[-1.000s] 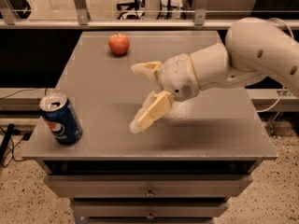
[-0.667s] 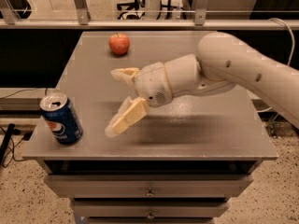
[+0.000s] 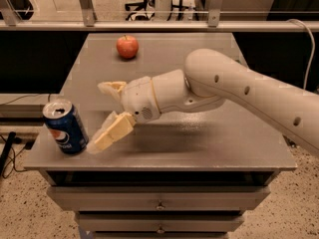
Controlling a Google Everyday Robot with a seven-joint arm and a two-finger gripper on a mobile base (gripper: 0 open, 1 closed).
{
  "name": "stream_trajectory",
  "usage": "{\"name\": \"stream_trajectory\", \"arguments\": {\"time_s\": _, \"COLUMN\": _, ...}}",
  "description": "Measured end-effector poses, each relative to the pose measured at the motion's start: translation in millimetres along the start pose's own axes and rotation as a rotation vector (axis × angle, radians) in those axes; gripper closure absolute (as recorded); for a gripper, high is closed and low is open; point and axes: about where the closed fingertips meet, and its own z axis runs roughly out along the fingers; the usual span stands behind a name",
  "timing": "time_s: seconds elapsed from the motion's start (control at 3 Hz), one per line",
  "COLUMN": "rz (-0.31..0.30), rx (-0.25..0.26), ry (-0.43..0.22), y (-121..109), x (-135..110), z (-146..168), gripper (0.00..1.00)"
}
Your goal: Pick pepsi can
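The pepsi can point(image 3: 66, 127) is blue with a red-white-blue logo and a silver top. It stands upright at the front left corner of the grey table point(image 3: 199, 143). My gripper point(image 3: 102, 114) is open, its cream fingers spread wide and pointing left toward the can. The near finger point(image 3: 110, 133) ends just right of the can's lower side, close to it. The far finger point(image 3: 110, 88) sits behind and to the right of the can's top. The white arm reaches in from the right.
A red apple point(image 3: 127, 47) sits at the back of the table. The table has drawers below its front edge. A rail and a dark gap run behind the table. Cables lie on the floor at the left.
My arm has reached further left across the table. The open gripper has moved from the table's middle to right beside the can. The can and the apple have not moved.
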Motion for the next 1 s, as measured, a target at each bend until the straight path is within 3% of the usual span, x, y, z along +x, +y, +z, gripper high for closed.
{"name": "stream_trajectory", "arguments": {"time_s": 0.67, "rz": 0.044, "rx": -0.049, "ry": -0.044, "y": 22, "x": -2, "z": 45, "gripper": 0.00}}
{"name": "stream_trajectory", "arguments": {"time_s": 1.0, "rz": 0.061, "rx": -0.040, "ry": -0.062, "y": 19, "x": -3, "z": 58, "gripper": 0.18}}
